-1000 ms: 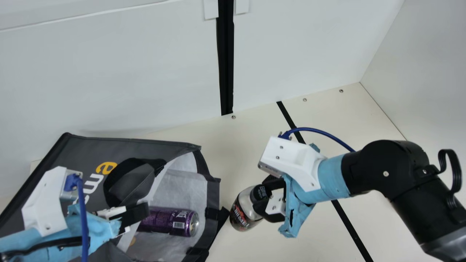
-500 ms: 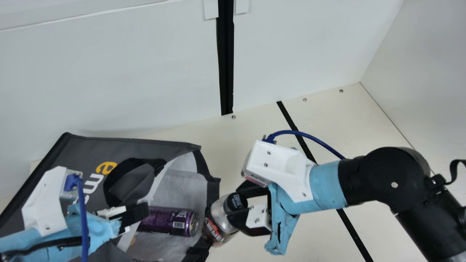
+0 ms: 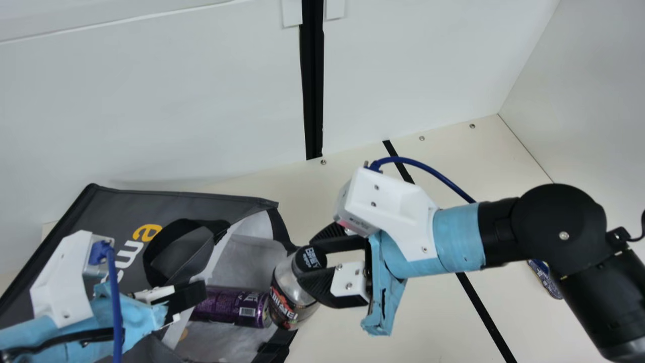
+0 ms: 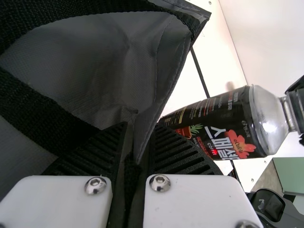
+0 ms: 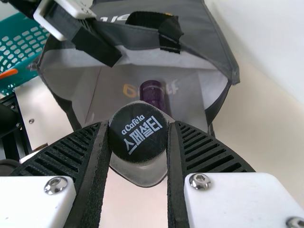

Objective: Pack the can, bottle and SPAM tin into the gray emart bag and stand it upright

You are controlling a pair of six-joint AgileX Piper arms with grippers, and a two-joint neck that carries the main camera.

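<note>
The gray bag lies on its side with its mouth facing right, and the purple can rests inside. At the mouth's upper edge, my left gripper pinches the bag; its left wrist view shows the gripper shut on a fold of fabric. My right gripper is shut on the cap of the dark-labelled bottle, which is tilted at the bag's opening. In the right wrist view the gripper has the round cap between its pads, with the can beyond.
A blue tin stands on the table, partly hidden behind my right arm. In the right wrist view, a teal basket is beside the bag. White walls rise behind the table and at its right.
My right gripper has carried the bottle leftward from beside the bag to its mouth. The blue tin has come into view behind the right arm. The left arm and bag have stayed put.
</note>
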